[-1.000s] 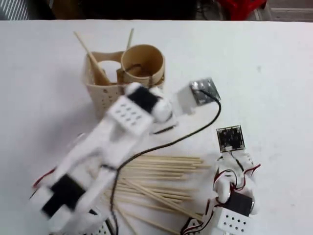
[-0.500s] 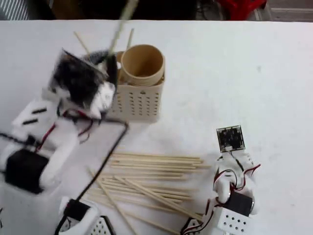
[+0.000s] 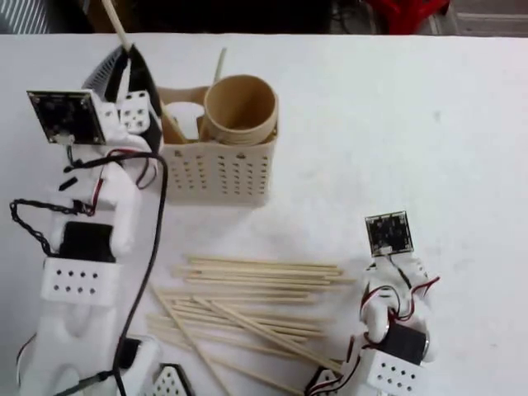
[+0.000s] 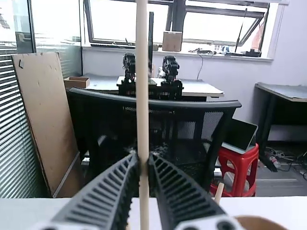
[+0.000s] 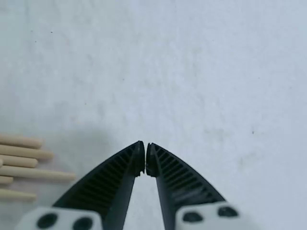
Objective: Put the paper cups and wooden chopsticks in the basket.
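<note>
I read the table (image 3: 429, 124) as plain white. The basket (image 3: 219, 173), upper centre, is cream with a regular grid of small round holes. The paper cup (image 3: 240, 107) is tan. The chopsticks (image 3: 264, 297), lower centre, are pale wood. The left gripper (image 4: 143, 160) and right gripper (image 5: 145, 155) have black ribbed fingers on white housings.

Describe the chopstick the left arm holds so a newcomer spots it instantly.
Find the white perforated basket holding a paper cup. Just left of it, the left hand pinches one chopstick upright, while the other loose chopsticks lie flat in a pile.
</note>
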